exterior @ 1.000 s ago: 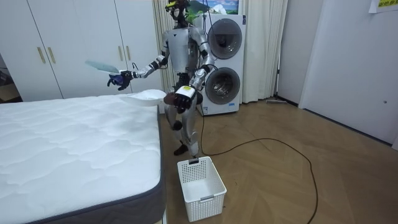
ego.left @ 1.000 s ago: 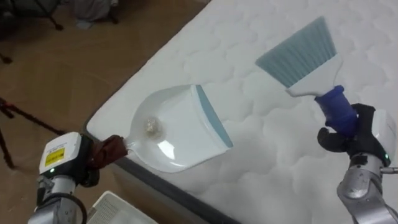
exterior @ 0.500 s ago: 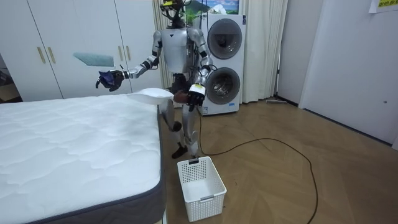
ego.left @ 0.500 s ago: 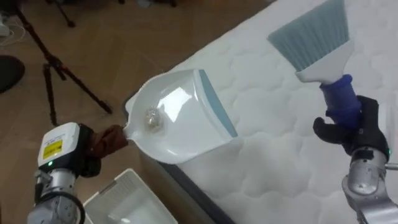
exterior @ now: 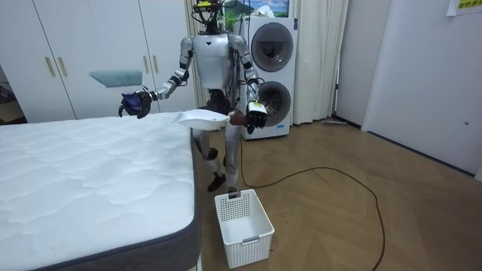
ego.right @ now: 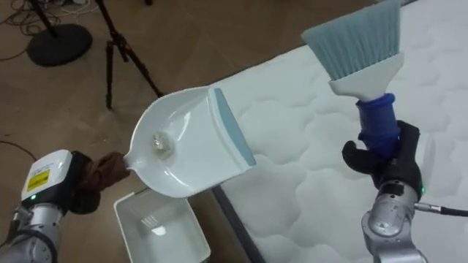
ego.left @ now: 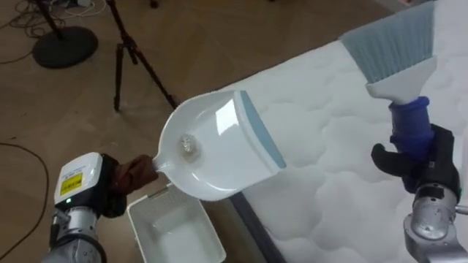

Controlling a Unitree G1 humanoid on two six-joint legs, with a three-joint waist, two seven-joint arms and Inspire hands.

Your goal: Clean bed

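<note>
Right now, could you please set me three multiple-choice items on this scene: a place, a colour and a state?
1. Where is the small wad? A on the floor; B in the dustpan; C among the bristles.
2. What colour is the brush handle? A red; B yellow; C blue.
3. What state is the left hand in? A shut on the dustpan's handle; B open; C shut, empty.
B: it lies in the pan's hollow. C: blue above the right hand. A: it curls round the handle.

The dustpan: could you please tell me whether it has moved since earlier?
Yes: the dustpan shifted from over the bed corner toward the room view's right, mostly past its edge.
</note>
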